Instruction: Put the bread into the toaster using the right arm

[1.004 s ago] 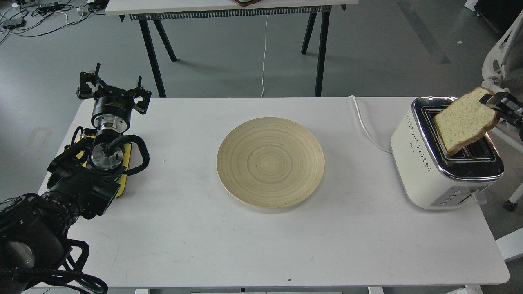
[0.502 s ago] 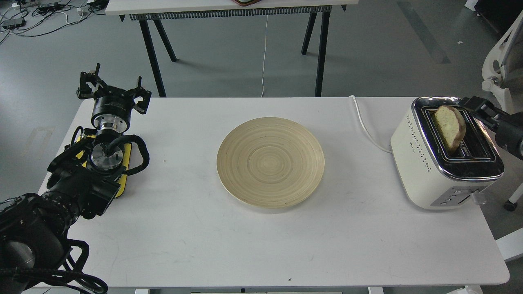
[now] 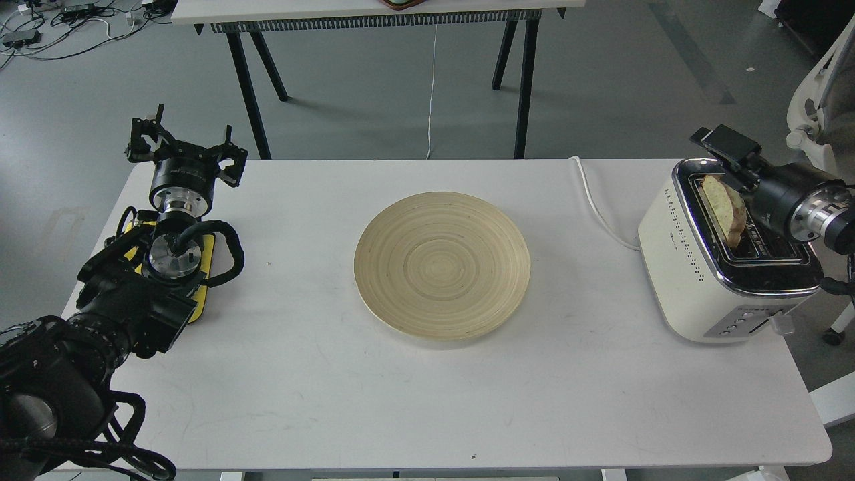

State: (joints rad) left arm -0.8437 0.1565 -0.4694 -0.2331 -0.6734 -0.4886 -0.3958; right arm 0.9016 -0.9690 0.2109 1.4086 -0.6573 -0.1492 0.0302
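Head view. The toaster (image 3: 725, 257) stands at the right end of the white table (image 3: 427, 401), slots facing up, its white cord (image 3: 596, 200) running back off the far edge. The bread (image 3: 723, 208) sits upright in the left slot, its upper part standing above the chrome top. The right arm (image 3: 798, 207) enters from the right edge and reaches over the toaster. The right gripper (image 3: 727, 150) is above the toaster's far end, near the bread's top; whether it touches the bread, or is spread or closed, cannot be told. A round wooden plate (image 3: 442, 264) lies at table centre. The left gripper (image 3: 185, 148) is raised over the table's far left corner, fingers spread, holding nothing.
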